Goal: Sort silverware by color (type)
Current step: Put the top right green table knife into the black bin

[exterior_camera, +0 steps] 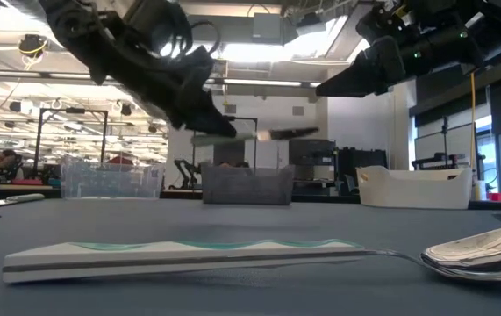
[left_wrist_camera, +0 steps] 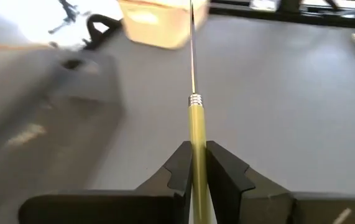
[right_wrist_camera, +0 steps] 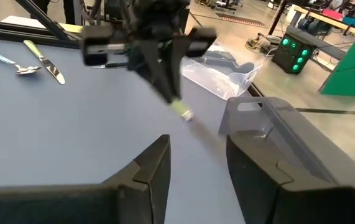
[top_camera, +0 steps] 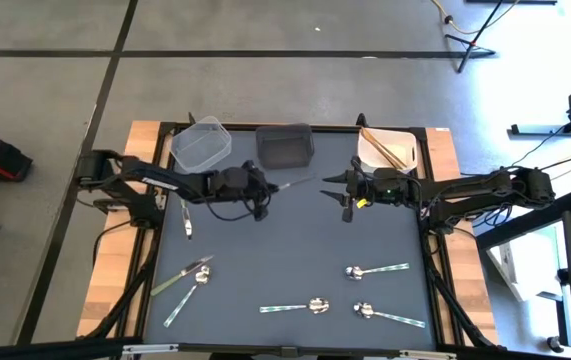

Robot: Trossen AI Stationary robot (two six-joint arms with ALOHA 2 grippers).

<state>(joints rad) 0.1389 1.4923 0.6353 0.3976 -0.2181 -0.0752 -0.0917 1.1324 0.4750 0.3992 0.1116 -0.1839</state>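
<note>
Here an olive-handled knife [left_wrist_camera: 196, 134] is clamped by its handle in the left claw [top_camera: 262, 192] and carried above the surface, just before the dark bin [top_camera: 285, 146] at the far edge. The right claw [top_camera: 343, 189] is held open and empty nearby, while silver spoons [top_camera: 365, 271] lie toward the near edge.

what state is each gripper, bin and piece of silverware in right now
left gripper: shut on olive-handled knife, raised off the mat
olive-handled knife: held, near level
right gripper: open, empty
clear bin: looks empty
dark bin: contents unclear
white bin: holds wooden sticks
spoons: lying on mat
</note>
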